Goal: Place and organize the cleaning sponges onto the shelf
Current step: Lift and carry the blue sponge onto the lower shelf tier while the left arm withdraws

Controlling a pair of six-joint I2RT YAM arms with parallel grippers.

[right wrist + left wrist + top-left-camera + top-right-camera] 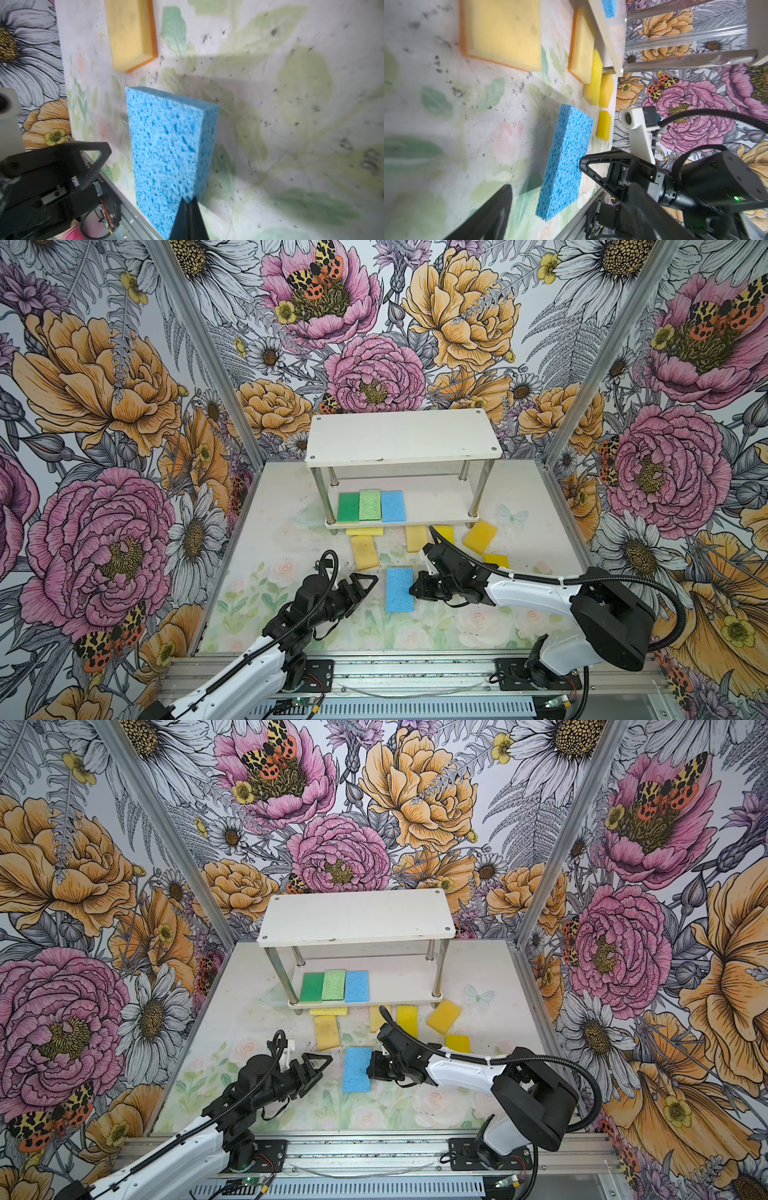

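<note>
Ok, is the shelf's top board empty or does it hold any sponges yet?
Empty: the top board is bare white; three sponges lie on the lower board.

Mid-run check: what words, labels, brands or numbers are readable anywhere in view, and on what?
No text is readable in any view.
The shelf, the near blue sponge and the yellow sponges carry no print.
The small board at the front rail: any marking is too small to read.
</note>
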